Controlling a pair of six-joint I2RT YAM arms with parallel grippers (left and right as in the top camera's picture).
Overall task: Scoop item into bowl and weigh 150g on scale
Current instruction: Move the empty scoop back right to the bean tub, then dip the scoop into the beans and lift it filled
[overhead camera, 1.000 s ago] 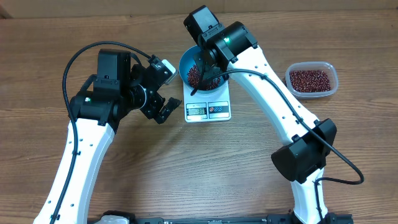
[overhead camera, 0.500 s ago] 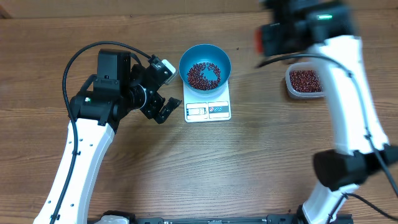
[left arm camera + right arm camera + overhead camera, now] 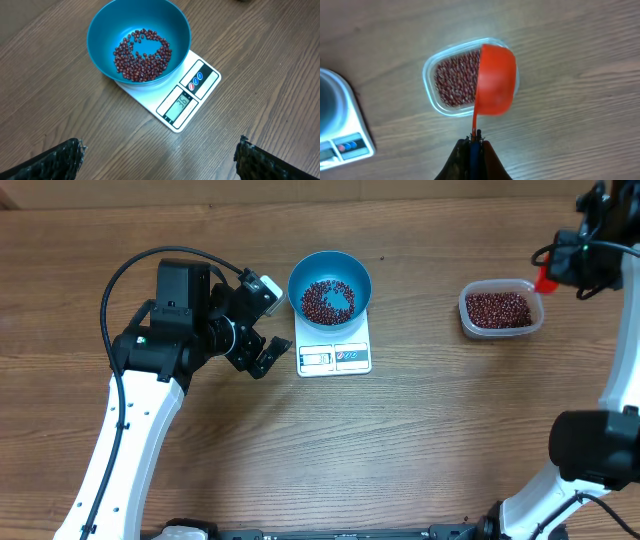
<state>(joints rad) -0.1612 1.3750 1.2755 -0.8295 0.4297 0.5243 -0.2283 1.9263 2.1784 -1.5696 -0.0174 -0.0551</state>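
Since the picture a second before, my right arm had swung off the bowl (image 3: 150, 16) and out to the right edge of the table (image 3: 400, 440), taking the red scoop (image 3: 495, 80) with it, while my left arm had not stirred. The beans (image 3: 140, 70) lay as a thin, loose layer in the bottom of the bowl, with a bare blue patch near their middle. The bowl sat on the far half of the scale (image 3: 160, 97), covering most of its platform, and the display (image 3: 181, 102) at the near edge showed what I read as 36. My left gripper (image 3: 160, 162) hung just to the left of the scale, pointed across at it, its jaws spread wide with nothing between them. From the left wrist camera their dark tips showed only at the two bottom corners, and the bowl and its beans lay ahead of them and well clear, touching neither. More of the beans filled the clear tub (image 3: 427, 75) far off to the right of the scale. My right gripper (image 3: 473, 142) was pinched tight on the thin handle of the red scoop, and the cup of the scoop hung over the right part of the tub, hiding some of the beans there. Whether the cup held any beans I could not tell, since only its rounded red surface showed.
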